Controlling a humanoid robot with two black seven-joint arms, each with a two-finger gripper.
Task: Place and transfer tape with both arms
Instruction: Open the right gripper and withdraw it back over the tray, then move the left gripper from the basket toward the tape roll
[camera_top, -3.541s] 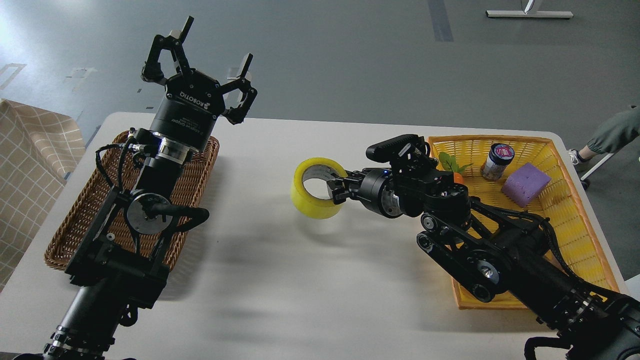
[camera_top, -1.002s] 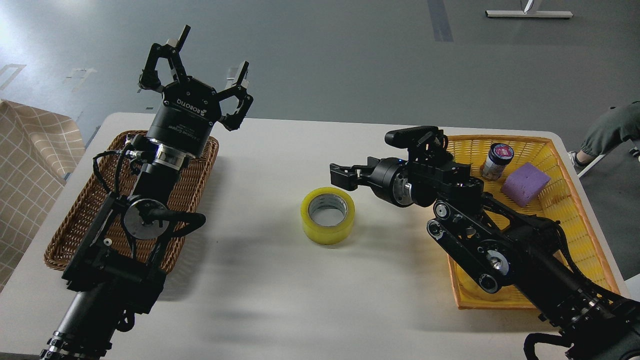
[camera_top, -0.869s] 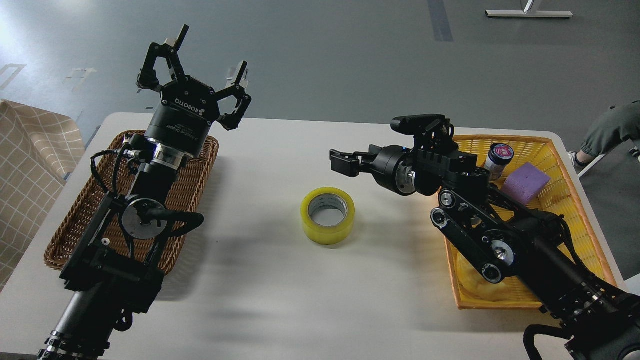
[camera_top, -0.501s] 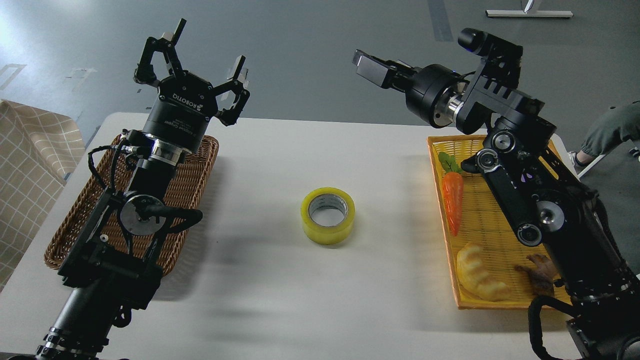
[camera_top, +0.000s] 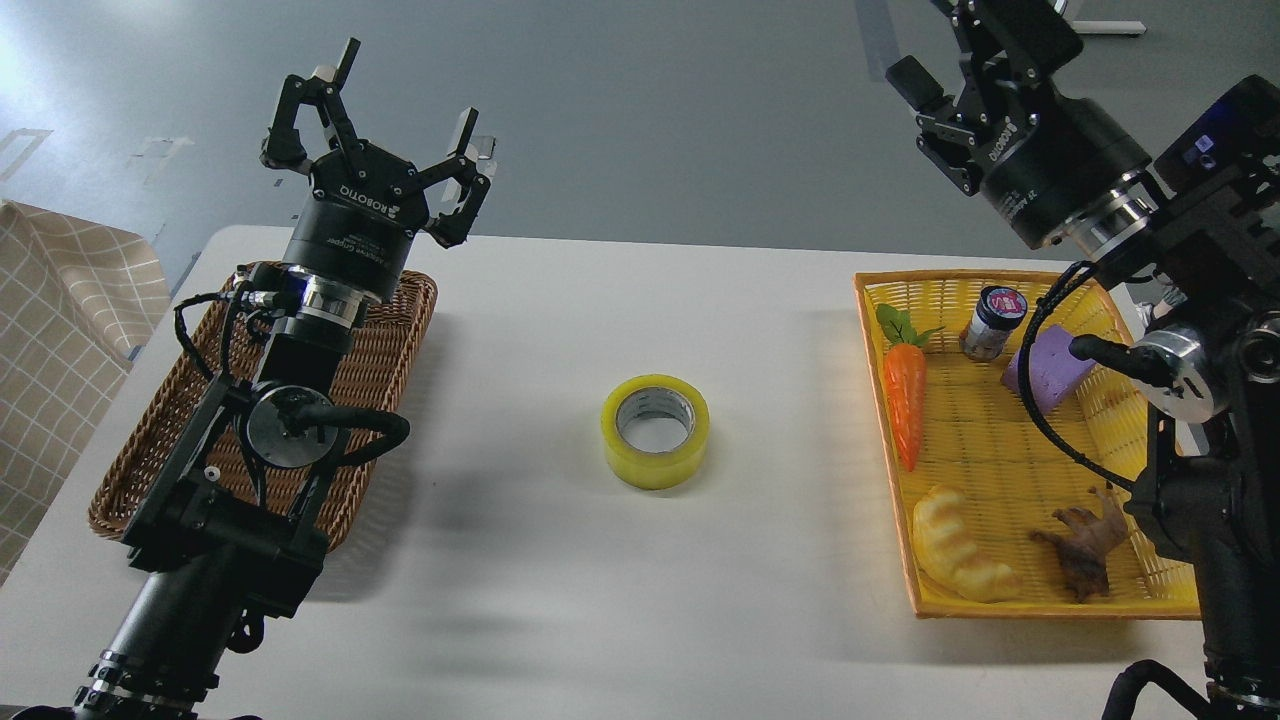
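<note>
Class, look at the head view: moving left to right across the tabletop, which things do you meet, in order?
Brown woven wicker basket → roll of translucent yellow packing tape → orange toy carrot with green leaves → small dark jar with a pink-labelled lid → purple foam block.

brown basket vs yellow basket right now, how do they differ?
The brown basket is dark wicker at the table's left, under the left arm; no contents show, though the arm hides much of it. The yellow basket is bright, at the right, holding a carrot toy, jar, purple block and bread toy. Both are shallow, woven and rectangular.
</note>
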